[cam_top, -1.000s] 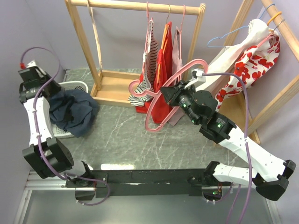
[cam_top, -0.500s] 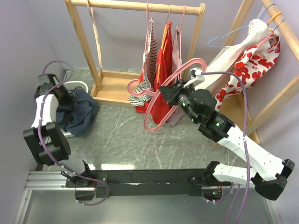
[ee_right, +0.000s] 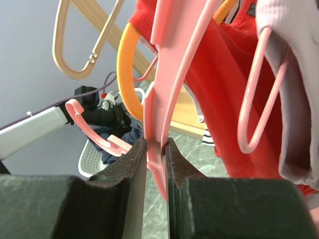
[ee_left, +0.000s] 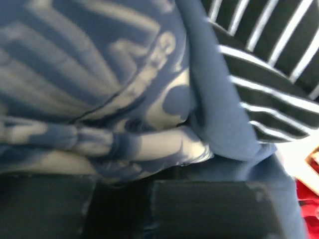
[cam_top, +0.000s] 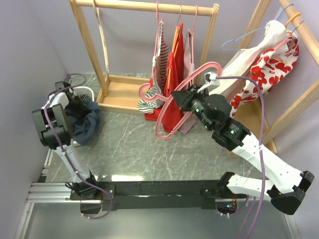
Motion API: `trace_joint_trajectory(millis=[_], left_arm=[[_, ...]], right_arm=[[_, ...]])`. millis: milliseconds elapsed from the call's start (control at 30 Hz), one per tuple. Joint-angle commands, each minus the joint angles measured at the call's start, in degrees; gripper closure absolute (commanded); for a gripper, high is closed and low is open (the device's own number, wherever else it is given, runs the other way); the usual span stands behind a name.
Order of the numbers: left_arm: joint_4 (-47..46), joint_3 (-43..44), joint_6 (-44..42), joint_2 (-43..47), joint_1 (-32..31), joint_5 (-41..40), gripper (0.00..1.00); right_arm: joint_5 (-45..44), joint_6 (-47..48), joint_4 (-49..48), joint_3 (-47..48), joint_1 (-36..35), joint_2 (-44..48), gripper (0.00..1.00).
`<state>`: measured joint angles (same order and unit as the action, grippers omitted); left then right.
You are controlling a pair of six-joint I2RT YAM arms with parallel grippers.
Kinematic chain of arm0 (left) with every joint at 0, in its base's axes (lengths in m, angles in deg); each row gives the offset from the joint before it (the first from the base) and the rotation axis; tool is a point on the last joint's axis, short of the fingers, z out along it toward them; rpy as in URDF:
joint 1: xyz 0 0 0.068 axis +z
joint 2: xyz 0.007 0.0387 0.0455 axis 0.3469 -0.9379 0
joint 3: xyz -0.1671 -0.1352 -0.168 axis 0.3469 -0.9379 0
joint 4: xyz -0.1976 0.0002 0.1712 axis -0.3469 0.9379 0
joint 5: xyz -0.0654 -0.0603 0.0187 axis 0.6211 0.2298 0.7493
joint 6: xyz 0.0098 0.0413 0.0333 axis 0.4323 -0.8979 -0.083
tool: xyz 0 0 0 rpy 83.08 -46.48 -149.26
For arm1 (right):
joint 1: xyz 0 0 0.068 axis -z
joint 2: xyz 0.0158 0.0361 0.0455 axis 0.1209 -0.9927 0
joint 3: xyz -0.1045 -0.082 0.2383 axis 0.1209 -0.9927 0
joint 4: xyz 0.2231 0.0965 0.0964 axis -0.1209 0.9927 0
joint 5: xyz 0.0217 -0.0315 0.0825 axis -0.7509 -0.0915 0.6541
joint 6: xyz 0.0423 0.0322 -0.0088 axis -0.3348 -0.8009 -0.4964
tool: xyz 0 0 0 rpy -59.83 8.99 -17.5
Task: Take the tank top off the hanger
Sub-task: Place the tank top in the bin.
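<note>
- The wooden clothes rack (cam_top: 144, 6) stands at the back, with other garments hanging from it.
- The dark blue tank top (cam_top: 85, 125) lies bunched over the white basket (cam_top: 85, 90) at far left, well apart from the hanger. My left arm is nearer.
- The pink hanger (ee_right: 158, 74) looks bare, slanting from upper right down to lower left.
- My right gripper (ee_right: 154, 149) is clamped on it.
- My left gripper (cam_top: 76, 106) is buried in the cloth; I cannot tell if it pinches.
- A second ago my left arm stood clear of the pile; now it has come down into it.
</note>
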<state>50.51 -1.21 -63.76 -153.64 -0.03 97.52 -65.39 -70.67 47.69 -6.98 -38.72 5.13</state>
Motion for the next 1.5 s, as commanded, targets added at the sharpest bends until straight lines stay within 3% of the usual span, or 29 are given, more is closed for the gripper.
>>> trace_joint_trajectory(millis=[0, 67, 133, 167, 267, 367, 567, 667, 700, 767, 1100, 1467], left_arm=[[3.4, 0.3, -1.5, -0.1, -1.6, -0.6, 0.58], [3.9, 0.6, -1.8, 1.7, -1.6, -2.1, 0.67], [4.1, 0.7, -1.6, 5.2, -1.6, -3.9, 0.58], [4.2, 0.7, -1.5, 6.5, -1.6, -5.6, 0.49], [5.4, 2.7, -1.2, 11.4, -1.4, -8.7, 0.46], [5.7, 4.1, 0.2, 17.0, -1.3, -11.5, 0.27], [1.6, -3.5, 1.1, 31.6, -2.5, -8.0, 0.03], [3.9, -6.3, -0.8, 34.6, -3.9, -2.2, 0.07], [4.7, -7.0, -2.1, 35.0, -6.3, -2.8, 0.1], [5.4, -10.1, -1.2, 35.7, -8.6, -11.6, 0.1], [3.2, -17.7, -0.5, 35.1, -9.6, -12.0, 0.15], [0.8, -18.0, 0.1, 29.3, -10.3, -14.3, 0.39]], right_arm=[[0.4, -0.4, -2.1, 0.9, 1.0, 1.0, 1.0], [0.4, -0.4, -2.3, 0.8, 1.0, 1.3, 0.99], [0.5, -0.4, -2.6, 0.2, 1.2, 1.5, 0.99], [0.6, -0.4, -2.7, 0.1, 1.2, 1.6, 0.99], [0.8, -0.6, -2.5, -0.1, 1.2, 1.8, 0.98], [1.0, -0.7, -2.8, -0.4, 1.4, 1.7, 0.98], [1.3, -0.6, -2.9, -0.2, 1.5, 1.4, 0.97], [1.8, -0.7, -3.6, -0.3, 1.5, 0.9, 0.97], [2.3, -0.7, -4.0, -0.2, 1.5, 0.8, 0.97], [2.8, -0.9, -3.6, 0.2, 1.5, 0.1, 0.97], [2.7, -1.6, -4.2, -0.7, 1.5, 1.0, 0.97], [2.5, -1.6, -4.2, -1.4, 1.8, 1.2, 0.96]])
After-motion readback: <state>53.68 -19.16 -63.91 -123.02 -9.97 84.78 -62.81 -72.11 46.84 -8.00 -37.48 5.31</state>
